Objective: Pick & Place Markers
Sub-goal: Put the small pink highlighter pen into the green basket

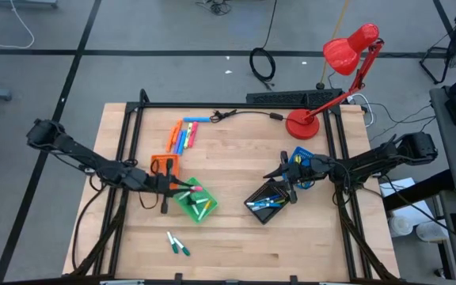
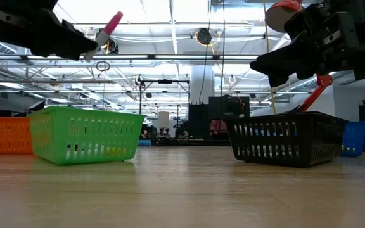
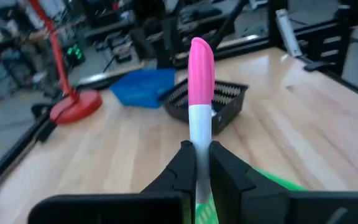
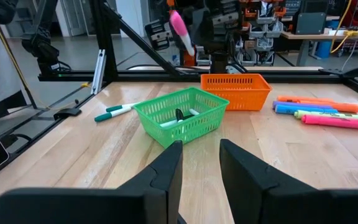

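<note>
Left fingers [image 3: 202,163] were pinching a pink-capped marker [image 3: 201,87] by its white barrel, cap end sticking out past the tips. Left gripper [image 1: 167,187] hung above the bench at the near edge of the green tray [image 1: 195,201], beside the orange tray [image 1: 165,165].

Risks, as judgement:
- Pink doesn't obviously belong in green. If trays are colour-sorted, dropping it there would be a mis-sort.
- Grip sat low on the barrel with most of the marker cantilevered. A quick swing could pivot it in the pinch, and release would then go off-line and could bounce off the rim.
- Release from that height could kick the marker out onto the bench [image 1: 291,245].

Right gripper [image 1: 291,180] hovered over the black tray [image 1: 269,199] next to the blue tray [image 1: 301,161], fingers [image 4: 165,169] slightly apart and empty in its wrist view. Both arms were close to mid-bench; simultaneous reaches could clash.

Still loose: a row of highlighters [image 1: 184,136] behind the orange tray and two green-capped markers [image 1: 178,243] near the front edge. The red lamp [image 1: 331,79] and cable [image 1: 248,115] sat at the back, a snag risk for far reaches.
</note>
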Available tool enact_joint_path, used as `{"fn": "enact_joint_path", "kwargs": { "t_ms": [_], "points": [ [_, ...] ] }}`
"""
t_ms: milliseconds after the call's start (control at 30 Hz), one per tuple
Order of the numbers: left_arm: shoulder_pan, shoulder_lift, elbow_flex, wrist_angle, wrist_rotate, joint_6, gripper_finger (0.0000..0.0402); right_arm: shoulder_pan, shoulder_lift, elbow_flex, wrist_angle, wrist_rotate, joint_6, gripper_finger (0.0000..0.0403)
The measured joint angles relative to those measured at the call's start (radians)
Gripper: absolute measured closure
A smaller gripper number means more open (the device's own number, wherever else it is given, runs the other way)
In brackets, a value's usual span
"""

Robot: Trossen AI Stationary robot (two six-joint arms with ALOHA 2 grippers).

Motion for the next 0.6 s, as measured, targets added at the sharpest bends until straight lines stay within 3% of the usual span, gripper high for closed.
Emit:
{"fn": "enact_joint_path", "kwargs": {
  "t_ms": [467, 600],
  "points": [
    [-0.033, 0.001, 0.058, -0.364, -0.093, -0.344, 0.0377, 0.0, 0.0, 0.0, 0.0, 0.0, 0.0, 0.031],
    [-0.045, 0.038, 0.058, -0.385, -0.085, -0.403, 0.0377, 0.0, 0.0, 0.0, 0.0, 0.0, 0.0, 0.031]
  ]
}}
